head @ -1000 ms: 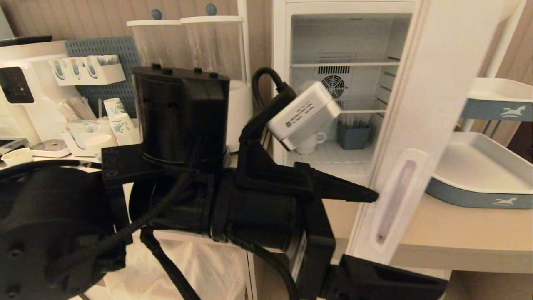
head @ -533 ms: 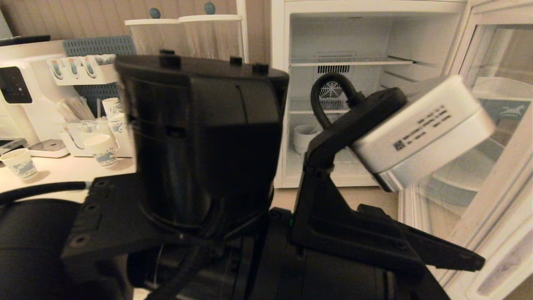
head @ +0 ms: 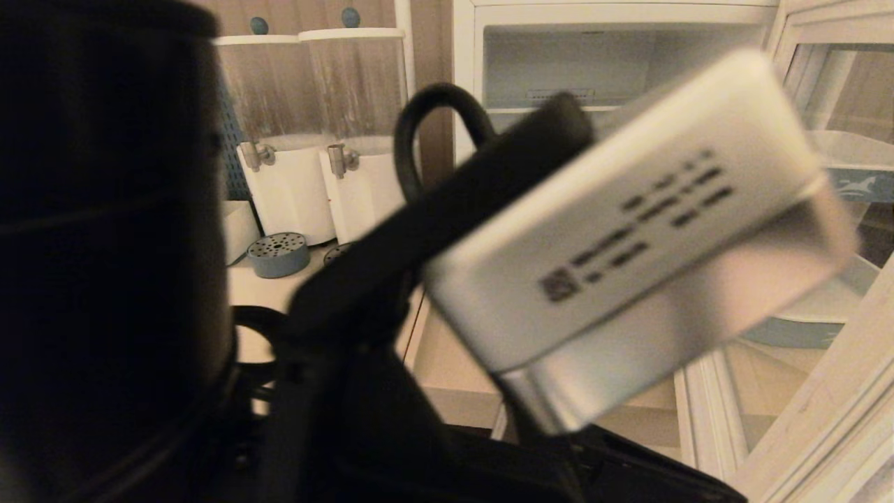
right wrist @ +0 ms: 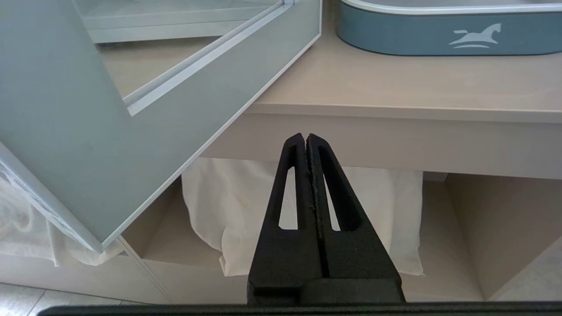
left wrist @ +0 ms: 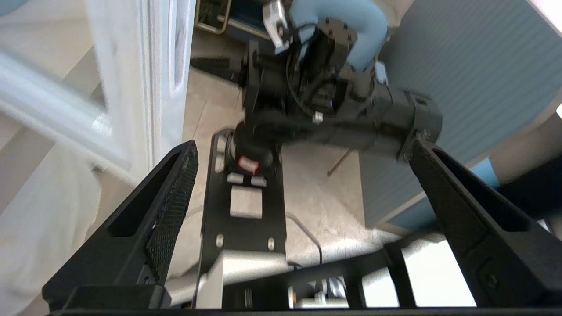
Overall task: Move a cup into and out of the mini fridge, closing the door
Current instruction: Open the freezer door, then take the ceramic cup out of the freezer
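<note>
Cup: you cannot see it in any view; the left arm's wrist camera block [head: 628, 230] fills the middle of your head view and hides the lower part of the fridge.
Mini fridge [head: 614, 49]: white cabinet at the top of your head view; only its upper interior and one shelf edge show.
Door [head: 824, 391]: swung wide on the right of your head view, its glass pane showing the counter beyond; in the right wrist view its pale grey frame [right wrist: 66, 145] juts out past the counter edge.
Left gripper [left wrist: 303, 153]: your fingers [left wrist: 171, 206] stand spread as wide as they go, with nothing between them; it points nearly level, with the floor and the robot's base in its camera's view, beside the door's edge.
Right gripper [right wrist: 306, 145]: parked low in front of the counter [right wrist: 395, 96], fingers pressed together and holding nothing.
Tray [right wrist: 439, 35]: blue-walled with a white horse mark, on the counter to the right of the door.
Drink dispensers [head: 321, 188]: two white cylinders with metal taps, left of the fridge.
Cloth [right wrist: 246, 206]: white, hanging under the counter behind the right gripper.
</note>
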Controlling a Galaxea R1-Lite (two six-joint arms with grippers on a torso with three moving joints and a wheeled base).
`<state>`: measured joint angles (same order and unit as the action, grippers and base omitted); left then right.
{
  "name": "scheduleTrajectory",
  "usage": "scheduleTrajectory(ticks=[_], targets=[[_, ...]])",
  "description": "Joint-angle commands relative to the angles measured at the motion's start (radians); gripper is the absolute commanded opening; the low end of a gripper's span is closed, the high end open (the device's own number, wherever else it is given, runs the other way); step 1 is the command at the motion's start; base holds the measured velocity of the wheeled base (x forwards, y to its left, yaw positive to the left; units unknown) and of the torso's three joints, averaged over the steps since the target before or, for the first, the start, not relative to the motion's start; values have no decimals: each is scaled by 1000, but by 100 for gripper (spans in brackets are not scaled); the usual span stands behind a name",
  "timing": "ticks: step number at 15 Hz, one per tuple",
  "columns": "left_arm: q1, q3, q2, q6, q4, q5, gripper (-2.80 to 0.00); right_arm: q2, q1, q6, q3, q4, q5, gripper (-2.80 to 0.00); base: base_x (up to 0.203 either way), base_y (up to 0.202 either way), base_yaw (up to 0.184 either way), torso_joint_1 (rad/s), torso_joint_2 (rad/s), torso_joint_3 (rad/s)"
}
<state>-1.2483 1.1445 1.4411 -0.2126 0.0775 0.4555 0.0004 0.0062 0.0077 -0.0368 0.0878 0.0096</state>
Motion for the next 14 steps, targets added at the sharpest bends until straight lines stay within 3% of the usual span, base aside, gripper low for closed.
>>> scheduleTrajectory(ticks=[1, 5, 6, 7, 9, 10, 12, 14], targets=[[13, -8, -102, 18, -97, 10, 0, 1, 0, 0, 0, 1, 1, -280, 0, 0, 0, 0, 0, 0], [84, -17, -185, 82, -194, 20, 0, 1, 0, 0, 0, 1, 0, -280, 0, 0, 0, 0, 0, 0], [105, -29, -201, 88, -228, -7, 0, 1, 0, 0, 0, 1, 0, -280, 0, 0, 0, 0, 0, 0], [157, -69, -221, 89, -259, -101, 0, 1, 0, 0, 0, 1, 0, -280, 0, 0, 0, 0, 0, 0], [240, -207, -246, 88, -260, -371, 0, 1, 0, 0, 0, 1, 0, -280, 0, 0, 0, 0, 0, 0], [294, -289, -252, 89, -206, -465, -280, 1, 0, 0, 0, 1, 0, -280, 0, 0, 0, 0, 0, 0], [441, -438, -247, 105, 22, -579, -280, 1, 0, 0, 0, 0, 1, -280, 0, 0, 0, 0, 0, 0], [574, -505, -242, 120, 143, -647, -280, 1, 0, 2, 0, 0, 1, -280, 0, 0, 0, 0, 0, 0]])
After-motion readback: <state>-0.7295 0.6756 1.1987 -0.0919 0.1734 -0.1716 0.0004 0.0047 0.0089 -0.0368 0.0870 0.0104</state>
